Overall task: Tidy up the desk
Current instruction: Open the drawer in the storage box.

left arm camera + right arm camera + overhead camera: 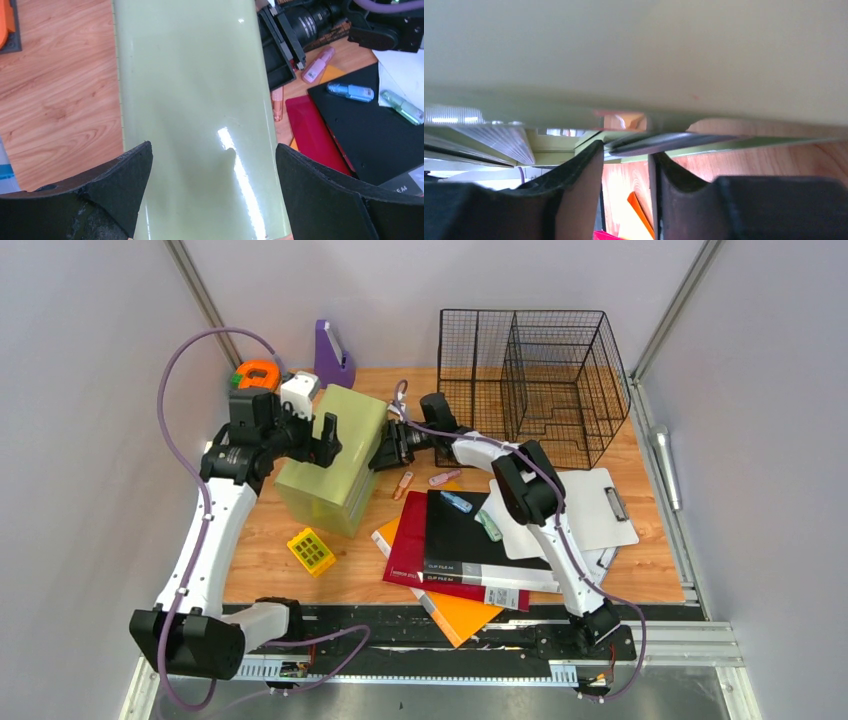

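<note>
My left gripper (212, 155) hovers above the top of the green box (195, 75), jaws wide apart. My right gripper (626, 150) is slightly parted and empty at the box's lower edge, just above the desk (262, 575).

The overhead camera looks down from high at the near edge, taking in the whole desk (260, 570). The left wrist camera faces down, close over the green box (195, 100). The right wrist camera looks level, almost against that box's side, low by the desk.
</note>
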Tool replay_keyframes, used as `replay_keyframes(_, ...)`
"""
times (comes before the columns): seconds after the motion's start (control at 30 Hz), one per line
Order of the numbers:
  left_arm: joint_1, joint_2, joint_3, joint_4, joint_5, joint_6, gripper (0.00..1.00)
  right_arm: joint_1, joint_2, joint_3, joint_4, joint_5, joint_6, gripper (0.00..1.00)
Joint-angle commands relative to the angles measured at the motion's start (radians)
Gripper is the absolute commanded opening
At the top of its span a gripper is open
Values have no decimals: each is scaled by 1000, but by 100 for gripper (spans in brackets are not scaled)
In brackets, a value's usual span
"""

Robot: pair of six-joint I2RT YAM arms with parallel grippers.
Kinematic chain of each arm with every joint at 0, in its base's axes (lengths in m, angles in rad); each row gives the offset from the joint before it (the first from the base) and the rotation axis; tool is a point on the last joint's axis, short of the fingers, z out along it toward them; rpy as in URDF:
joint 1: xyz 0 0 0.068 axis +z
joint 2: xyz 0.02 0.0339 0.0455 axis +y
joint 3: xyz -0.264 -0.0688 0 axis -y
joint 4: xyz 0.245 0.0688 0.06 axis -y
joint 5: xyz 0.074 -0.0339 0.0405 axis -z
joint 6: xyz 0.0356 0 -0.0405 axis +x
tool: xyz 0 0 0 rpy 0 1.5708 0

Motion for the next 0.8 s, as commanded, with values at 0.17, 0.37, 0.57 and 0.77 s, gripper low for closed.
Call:
replay_keyframes(0.17,-132,-35,-74,19,-133,123,100,18,42,-5,340,-85,212,14)
replay_keyframes(0.37,-214,-20,-107,39,-257,157,100,21,46,-17,353,-87,220,0)
replay_keyframes(0.57,-304,15,-113,40,-408,183,100,21,41,-22,328,-79,206,0)
replay_keyframes(0.77,-357,34,-110,31,-501,191,100,19,40,-7,213,-51,133,36)
